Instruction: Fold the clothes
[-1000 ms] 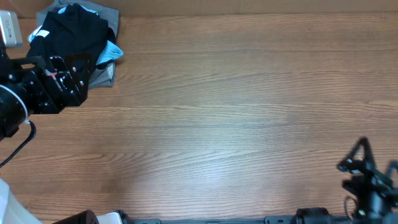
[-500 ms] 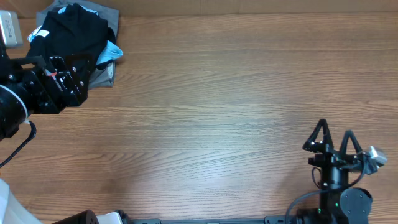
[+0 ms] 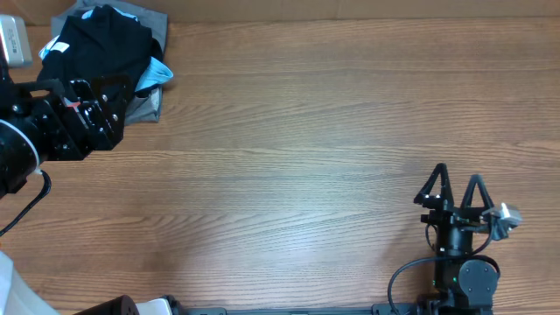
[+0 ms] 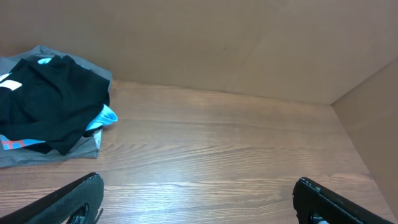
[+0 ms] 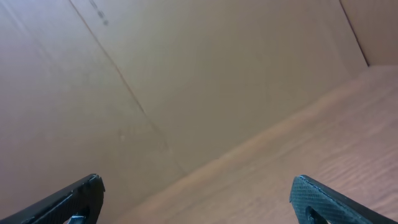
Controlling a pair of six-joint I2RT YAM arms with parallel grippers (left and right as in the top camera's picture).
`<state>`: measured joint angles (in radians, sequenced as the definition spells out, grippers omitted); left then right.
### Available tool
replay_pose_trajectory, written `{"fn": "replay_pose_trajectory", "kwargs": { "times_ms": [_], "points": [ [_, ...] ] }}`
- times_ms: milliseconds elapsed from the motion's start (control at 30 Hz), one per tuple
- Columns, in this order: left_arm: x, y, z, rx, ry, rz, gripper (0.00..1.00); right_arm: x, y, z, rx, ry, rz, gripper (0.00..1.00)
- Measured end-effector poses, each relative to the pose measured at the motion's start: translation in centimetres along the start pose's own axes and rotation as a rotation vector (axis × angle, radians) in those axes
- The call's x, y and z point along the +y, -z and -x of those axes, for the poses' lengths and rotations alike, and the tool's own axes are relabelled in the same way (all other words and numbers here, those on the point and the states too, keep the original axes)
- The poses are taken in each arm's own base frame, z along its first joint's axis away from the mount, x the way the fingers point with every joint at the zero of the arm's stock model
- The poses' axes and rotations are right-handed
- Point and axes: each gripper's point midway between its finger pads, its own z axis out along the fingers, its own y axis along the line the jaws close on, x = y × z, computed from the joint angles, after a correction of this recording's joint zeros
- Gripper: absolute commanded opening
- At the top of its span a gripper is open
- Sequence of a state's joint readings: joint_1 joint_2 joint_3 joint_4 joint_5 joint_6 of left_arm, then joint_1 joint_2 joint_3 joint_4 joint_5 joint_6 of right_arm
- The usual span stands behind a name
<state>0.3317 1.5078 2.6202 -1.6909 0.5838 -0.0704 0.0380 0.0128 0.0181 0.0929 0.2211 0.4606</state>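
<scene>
The clothes, a black T-shirt [image 3: 96,44], lie crumpled on top of a pile at the table's far left corner; the left wrist view shows the T-shirt [image 4: 50,99] at its left edge. My left gripper [image 3: 122,109] hovers just in front of the pile, open with nothing between its fingers [image 4: 199,196]. My right gripper [image 3: 455,185] stands at the near right of the table, far from the pile. It is open and empty, and in its own view the gripper [image 5: 196,196] faces only table and wall.
Under the black T-shirt lie a light blue shirt [image 3: 156,74] and a grey garment [image 3: 149,107]. Brown walls close the table at the back [image 4: 217,50] and right. A white device [image 3: 13,39] sits at the far left edge.
My right arm has swung in from the right edge, moving left and a little farther onto the table. The left arm and the pile have not moved.
</scene>
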Motion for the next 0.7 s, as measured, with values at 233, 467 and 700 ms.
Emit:
{"fn": "replay_pose_trajectory", "kwargs": {
  "times_ms": [233,467,700],
  "points": [
    [0.0,0.0,0.0,0.0,0.0,0.0,1.0,-0.2,0.0,-0.5,0.021,0.017,-0.006,1.0],
    [0.0,0.0,0.0,0.0,0.0,0.0,1.0,-1.8,0.3,-3.5,0.146,0.058,-0.066,1.0],
    [0.0,0.0,0.0,0.0,0.0,0.0,1.0,-1.3,0.3,-3.8,0.165,0.08,-0.034,1.0]
  ]
}}
